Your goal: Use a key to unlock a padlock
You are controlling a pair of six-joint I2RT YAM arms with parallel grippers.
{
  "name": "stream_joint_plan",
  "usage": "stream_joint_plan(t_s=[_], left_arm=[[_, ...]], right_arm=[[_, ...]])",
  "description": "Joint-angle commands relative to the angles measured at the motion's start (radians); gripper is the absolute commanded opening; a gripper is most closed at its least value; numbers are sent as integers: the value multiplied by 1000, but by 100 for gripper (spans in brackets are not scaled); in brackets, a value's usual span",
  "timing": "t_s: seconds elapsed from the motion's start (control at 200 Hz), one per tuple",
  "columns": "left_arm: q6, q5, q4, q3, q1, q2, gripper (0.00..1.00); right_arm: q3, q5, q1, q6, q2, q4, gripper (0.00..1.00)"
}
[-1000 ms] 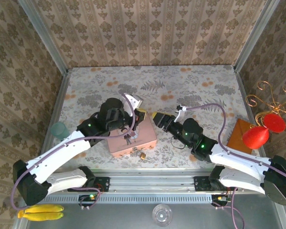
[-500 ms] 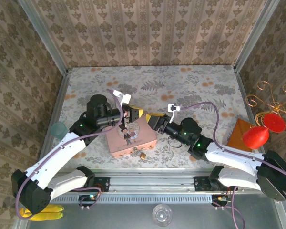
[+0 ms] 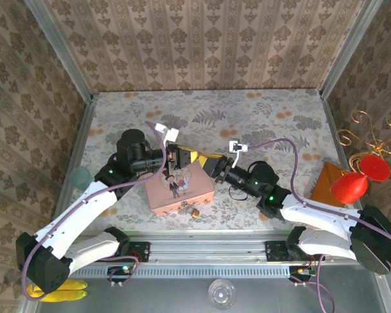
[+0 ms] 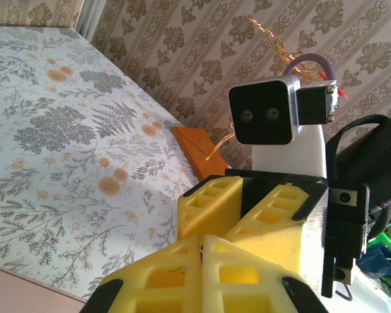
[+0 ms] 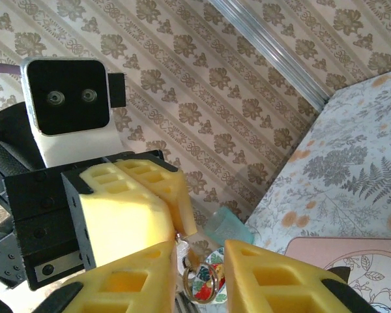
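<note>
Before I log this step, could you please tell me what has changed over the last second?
The right tool advanced left until it meets the left tool, shut on the key ring, above the pink tin; the left arm's wrist drew back left. The tin and the padlock stayed put.

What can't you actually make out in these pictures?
Tiny brass padlock: too small in the top view to tell whether it's locked.
Metal key ring: its keys cut off by the right wrist view's bottom edge.
Left pincer: in its wrist view, own yellow fingers hide what it pinches.
</note>
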Motion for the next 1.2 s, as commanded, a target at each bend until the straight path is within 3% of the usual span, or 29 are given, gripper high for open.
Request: stream_joint_plan(t_s=[0.0,0.525,0.94,1.065,1.195], left_arm=[[-16,24,35,-3,5,-11,0],[-36,51,62,2,5,17,0],[-32,53,63,-4,2,17,0],[-20,40,44,-3,2,13,13],[39,-34,-52,10,9,-18,34]], right_arm=[[13,-22,-1,-8,9,45,26],[29,-47,-1,-4,19,53,19],[17,23,-1,2,-22,-16,0],[21,33,-1,2,-31,-42,0],[38,68,-1,1,-47,-134,0]])
